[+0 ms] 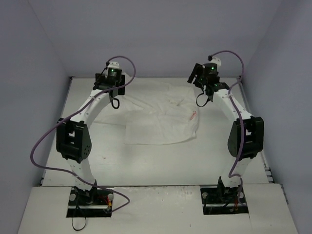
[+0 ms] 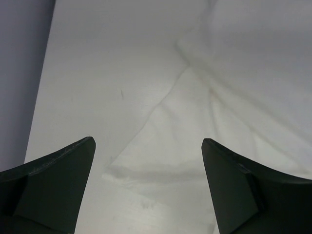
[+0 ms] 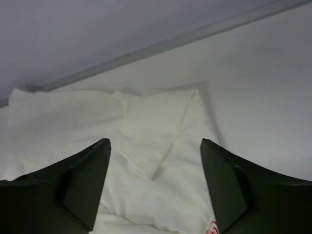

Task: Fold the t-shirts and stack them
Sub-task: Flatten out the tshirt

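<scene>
One shirt (image 1: 156,117), white, lies rumpled on the far half of the table (image 1: 146,161), between the two arms. It is not laid flat: folds and overlapping layers show, and one edge runs roughly straight along the near side. One bit of red print (image 1: 192,116) shows at its right edge, mostly tucked under. There are two arms, one gripper each. The left gripper (image 2: 147,141) hangs over the shirt's left end, jaws spread wide and nothing between them. Its two dark fingers (image 2: 53,180) frame a pointed flap of cloth and bare table beside it. The right gripper (image 3: 155,142) is over the shirt's right end, near the back wall (image 3: 97,39). It is likewise spread wide and holds nothing, with creased cloth below it and a sliver of red at the lower edge of its view. Whether either gripper touches the cloth, I cannot tell. No second shirt and no stack are in sight.
</scene>
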`<state>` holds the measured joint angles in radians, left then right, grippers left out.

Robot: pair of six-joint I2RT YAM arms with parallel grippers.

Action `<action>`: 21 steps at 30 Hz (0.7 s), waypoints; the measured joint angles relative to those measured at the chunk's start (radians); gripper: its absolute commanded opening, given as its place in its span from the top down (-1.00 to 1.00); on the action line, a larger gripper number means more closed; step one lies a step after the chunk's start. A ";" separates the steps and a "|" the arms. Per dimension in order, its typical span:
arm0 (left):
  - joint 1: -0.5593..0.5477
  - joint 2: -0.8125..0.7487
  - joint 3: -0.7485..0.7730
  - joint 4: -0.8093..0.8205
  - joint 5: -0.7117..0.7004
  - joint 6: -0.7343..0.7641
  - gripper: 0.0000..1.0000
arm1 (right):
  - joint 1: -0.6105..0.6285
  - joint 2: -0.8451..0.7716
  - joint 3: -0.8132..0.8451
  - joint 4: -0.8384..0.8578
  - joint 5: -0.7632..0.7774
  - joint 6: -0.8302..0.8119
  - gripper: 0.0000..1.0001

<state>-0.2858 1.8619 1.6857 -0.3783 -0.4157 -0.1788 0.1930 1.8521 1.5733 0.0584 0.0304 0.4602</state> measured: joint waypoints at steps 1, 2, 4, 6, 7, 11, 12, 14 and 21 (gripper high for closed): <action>0.010 -0.023 -0.063 -0.010 0.003 -0.009 -0.74 | -0.002 -0.027 -0.059 0.005 0.001 -0.015 -0.13; 0.024 -0.045 -0.122 -0.028 0.011 -0.021 -0.75 | -0.001 -0.063 -0.127 -0.010 0.003 -0.021 -0.04; 0.061 -0.078 -0.215 -0.065 0.032 -0.049 -0.74 | 0.012 -0.158 -0.285 -0.031 0.008 -0.025 0.16; 0.119 -0.089 -0.262 -0.112 0.063 -0.093 -0.75 | 0.037 -0.272 -0.435 -0.048 0.027 -0.016 0.05; 0.155 -0.089 -0.271 -0.135 0.080 -0.121 -0.75 | 0.055 -0.332 -0.496 -0.065 0.044 -0.002 -0.12; 0.266 -0.088 -0.273 -0.184 0.110 -0.230 -0.75 | 0.156 -0.580 -0.706 -0.071 0.113 0.094 -0.25; 0.284 -0.087 -0.273 -0.194 0.113 -0.254 -0.74 | 0.177 -0.619 -0.740 -0.064 0.125 0.116 -0.25; 0.311 -0.082 -0.273 -0.214 0.121 -0.303 -0.67 | 0.202 -0.666 -0.790 -0.063 0.145 0.159 -0.26; 0.399 0.010 -0.272 -0.228 0.243 -0.500 -0.62 | 0.238 -0.669 -0.881 -0.063 0.169 0.249 -0.27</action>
<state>0.1130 1.8721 1.4136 -0.6061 -0.1727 -0.6792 0.4312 1.1835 0.6920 -0.0050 0.1997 0.7089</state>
